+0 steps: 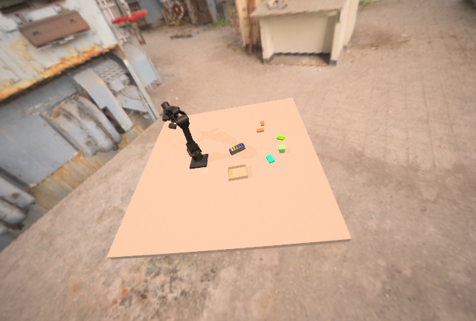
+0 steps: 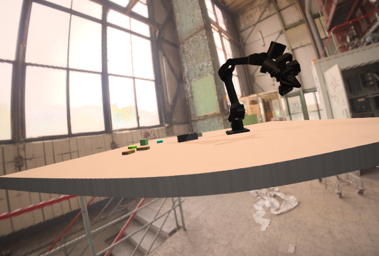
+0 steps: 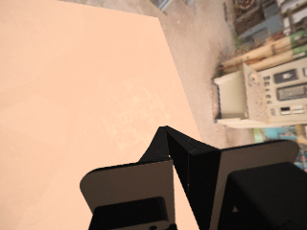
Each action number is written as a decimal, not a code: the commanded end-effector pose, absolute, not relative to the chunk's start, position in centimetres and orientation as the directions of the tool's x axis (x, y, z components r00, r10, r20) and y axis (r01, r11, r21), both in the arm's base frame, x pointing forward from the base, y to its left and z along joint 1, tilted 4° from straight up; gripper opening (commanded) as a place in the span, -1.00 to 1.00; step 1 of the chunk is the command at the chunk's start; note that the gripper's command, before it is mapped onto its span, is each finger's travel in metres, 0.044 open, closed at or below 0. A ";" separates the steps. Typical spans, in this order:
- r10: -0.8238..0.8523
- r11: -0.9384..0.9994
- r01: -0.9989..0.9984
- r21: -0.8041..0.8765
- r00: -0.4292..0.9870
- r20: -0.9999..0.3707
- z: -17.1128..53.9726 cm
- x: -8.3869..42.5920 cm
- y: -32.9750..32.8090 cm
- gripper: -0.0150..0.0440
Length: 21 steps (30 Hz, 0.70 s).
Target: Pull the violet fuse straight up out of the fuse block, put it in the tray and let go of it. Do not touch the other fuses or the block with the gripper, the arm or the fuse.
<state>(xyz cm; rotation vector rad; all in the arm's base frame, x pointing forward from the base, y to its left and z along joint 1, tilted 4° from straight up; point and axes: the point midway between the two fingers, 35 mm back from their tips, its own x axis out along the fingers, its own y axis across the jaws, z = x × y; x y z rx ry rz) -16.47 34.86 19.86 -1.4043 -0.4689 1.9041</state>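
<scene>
Among the colored fuses in the fuse block (image 1: 236, 148), the violet fuse is too small to single out. Beside it lies the tray (image 1: 238, 172). High above the peach table (image 1: 230, 213), the gripper (image 3: 165, 130) is pinched closed, empty.

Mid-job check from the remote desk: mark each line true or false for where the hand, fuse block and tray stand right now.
1. The hand is shut and empty. True.
2. The hand sits down over the fuse block. False: it is raised high, away from the block.
3. The tray holds a fuse. False: it looks empty.
4. The fuse block and tray lie apart on the table. True.
</scene>
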 end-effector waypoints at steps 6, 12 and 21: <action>0.681 -0.562 -0.644 -0.520 -0.004 -0.732 18.5 -8.7 37.2 -0.24; 0.572 -0.202 -0.925 -0.322 0.156 -0.805 16.8 2.0 37.4 -0.24; 0.345 0.508 -0.859 -0.064 0.272 -0.899 14.2 16.3 31.9 -0.24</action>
